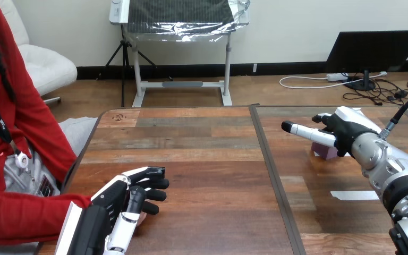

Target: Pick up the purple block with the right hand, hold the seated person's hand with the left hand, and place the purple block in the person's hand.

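A small purple block point(323, 151) rests on the right half of the wooden table point(212, 159). My right hand point(345, 133) hovers over it from the right, its thumb point(303, 130) stretched out straight to the left above the block and its palm hiding the block's right side. I see no finger closed on the block. At the lower left, my left hand point(117, 204) lies over the person's hand point(139, 219), of which just a sliver shows beneath my thumb. My left fingers reach out to the right above it, next to the red sleeve point(32, 212).
A dark seam point(271, 164) runs front to back between the two tabletops. A strip of white tape point(355, 195) lies on the right tabletop, in front of the block. The person sits at the table's left side.
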`<action>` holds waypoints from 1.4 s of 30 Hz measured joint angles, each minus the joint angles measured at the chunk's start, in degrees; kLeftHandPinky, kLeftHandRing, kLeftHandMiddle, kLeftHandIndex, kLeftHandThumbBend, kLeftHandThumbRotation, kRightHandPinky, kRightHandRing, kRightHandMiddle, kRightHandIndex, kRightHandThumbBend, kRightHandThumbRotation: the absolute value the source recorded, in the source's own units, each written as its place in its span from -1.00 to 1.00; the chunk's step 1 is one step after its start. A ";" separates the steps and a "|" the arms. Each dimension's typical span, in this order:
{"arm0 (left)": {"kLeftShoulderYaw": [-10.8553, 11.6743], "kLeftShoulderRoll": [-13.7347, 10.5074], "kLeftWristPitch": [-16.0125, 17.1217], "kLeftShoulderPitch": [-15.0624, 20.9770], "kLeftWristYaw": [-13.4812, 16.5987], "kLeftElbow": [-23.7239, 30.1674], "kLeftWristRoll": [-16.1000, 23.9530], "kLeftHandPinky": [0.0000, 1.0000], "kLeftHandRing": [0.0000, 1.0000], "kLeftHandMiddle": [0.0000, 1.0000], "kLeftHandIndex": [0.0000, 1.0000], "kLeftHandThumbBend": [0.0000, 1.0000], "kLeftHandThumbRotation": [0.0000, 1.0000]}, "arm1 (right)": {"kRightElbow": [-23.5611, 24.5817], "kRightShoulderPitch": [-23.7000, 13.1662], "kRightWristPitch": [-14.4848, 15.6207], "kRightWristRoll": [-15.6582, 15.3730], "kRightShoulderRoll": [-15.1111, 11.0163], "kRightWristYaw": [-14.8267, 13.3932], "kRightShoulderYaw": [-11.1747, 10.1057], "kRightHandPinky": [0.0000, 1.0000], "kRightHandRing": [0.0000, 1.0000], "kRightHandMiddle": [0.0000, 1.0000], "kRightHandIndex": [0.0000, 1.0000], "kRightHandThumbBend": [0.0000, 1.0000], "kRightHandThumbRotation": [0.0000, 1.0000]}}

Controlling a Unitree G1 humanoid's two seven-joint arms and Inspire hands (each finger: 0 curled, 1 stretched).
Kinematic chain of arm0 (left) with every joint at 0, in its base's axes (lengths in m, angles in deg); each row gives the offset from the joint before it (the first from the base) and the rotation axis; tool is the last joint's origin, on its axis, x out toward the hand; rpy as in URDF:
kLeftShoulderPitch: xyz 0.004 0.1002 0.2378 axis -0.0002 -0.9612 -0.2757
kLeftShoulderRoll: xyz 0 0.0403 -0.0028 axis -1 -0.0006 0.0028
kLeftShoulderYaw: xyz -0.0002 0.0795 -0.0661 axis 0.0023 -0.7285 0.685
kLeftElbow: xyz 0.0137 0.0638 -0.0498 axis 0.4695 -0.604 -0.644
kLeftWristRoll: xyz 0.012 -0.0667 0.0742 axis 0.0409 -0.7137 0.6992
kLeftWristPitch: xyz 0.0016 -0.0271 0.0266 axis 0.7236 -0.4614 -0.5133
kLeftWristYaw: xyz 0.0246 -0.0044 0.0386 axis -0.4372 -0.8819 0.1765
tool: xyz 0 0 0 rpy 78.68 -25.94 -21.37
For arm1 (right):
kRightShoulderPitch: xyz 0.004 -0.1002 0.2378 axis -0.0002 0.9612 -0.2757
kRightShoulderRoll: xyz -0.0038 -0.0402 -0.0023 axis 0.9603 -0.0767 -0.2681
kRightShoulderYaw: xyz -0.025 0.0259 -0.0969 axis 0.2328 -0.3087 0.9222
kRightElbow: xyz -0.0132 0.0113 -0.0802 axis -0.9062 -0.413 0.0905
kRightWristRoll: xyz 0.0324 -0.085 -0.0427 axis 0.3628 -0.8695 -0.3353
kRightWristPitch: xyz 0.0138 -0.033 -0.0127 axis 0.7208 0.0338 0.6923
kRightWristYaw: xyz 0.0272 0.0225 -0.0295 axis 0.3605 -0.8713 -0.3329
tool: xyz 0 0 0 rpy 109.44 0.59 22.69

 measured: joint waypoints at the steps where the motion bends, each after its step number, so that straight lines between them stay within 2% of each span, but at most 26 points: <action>1: 0.00 0.00 0.00 -0.01 0.00 0.00 0.00 0.15 0.31 0.37 0.41 -0.30 0.84 | 0.00 0.00 0.01 0.00 0.00 0.00 0.00 0.24 0.52 0.60 0.86 0.78 1.00; 8: 0.03 0.01 0.01 -0.07 0.05 0.00 0.12 0.16 0.31 0.37 0.41 -0.32 0.84 | 0.00 0.00 0.03 -0.02 0.01 -0.16 0.00 0.05 0.40 0.52 0.79 0.73 1.00; 16: 0.04 0.01 0.02 -0.08 0.07 0.00 0.20 0.16 0.30 0.37 0.41 -0.32 0.85 | 0.00 0.00 0.02 -0.11 0.04 -1.79 -0.01 -0.13 0.28 0.42 0.69 0.70 1.00; 20: 0.05 0.01 0.03 -0.09 0.07 0.00 0.20 0.16 0.30 0.37 0.41 -0.32 0.85 | 0.00 0.00 0.01 -0.09 0.04 -2.63 -0.07 -0.16 0.25 0.40 0.66 0.69 1.00; 26: 0.05 0.01 0.05 -0.09 0.06 0.00 0.16 0.17 0.31 0.37 0.41 -0.30 0.85 | 0.00 0.00 -0.10 -0.06 0.04 -3.47 -0.19 -0.11 0.28 0.39 0.62 0.69 1.00; 29: 0.05 0.00 0.10 -0.08 0.05 0.00 0.16 0.17 0.31 0.37 0.41 -0.30 0.84 | 0.00 0.00 -0.19 0.00 0.04 -3.91 -0.28 -0.16 0.21 0.33 0.62 0.69 1.00; 32: 0.05 0.01 0.11 -0.08 0.06 0.00 0.16 0.16 0.30 0.37 0.40 -0.29 0.84 | 0.00 0.00 -0.27 0.06 0.04 -4.24 -0.39 -0.09 0.28 0.38 0.61 0.70 1.00; 38: 0.04 0.02 0.11 -0.08 0.06 0.00 0.17 0.16 0.30 0.37 0.40 -0.30 0.83 | 0.00 0.00 -0.30 0.27 0.03 -4.42 -0.52 -0.33 0.03 0.19 0.64 0.69 1.00; 41: 0.03 0.02 0.10 -0.08 0.06 0.00 0.17 0.16 0.30 0.37 0.40 -0.31 0.83 | 0.00 -0.01 -0.29 0.49 0.03 -4.43 -0.55 -0.28 0.07 0.28 0.72 0.71 1.00; 42: 0.03 0.02 0.10 -0.08 0.06 0.00 0.17 0.16 0.30 0.37 0.40 -0.31 0.83 | 0.00 -0.01 -0.29 0.52 0.03 -4.43 -0.55 -0.11 0.22 0.40 0.74 0.72 1.00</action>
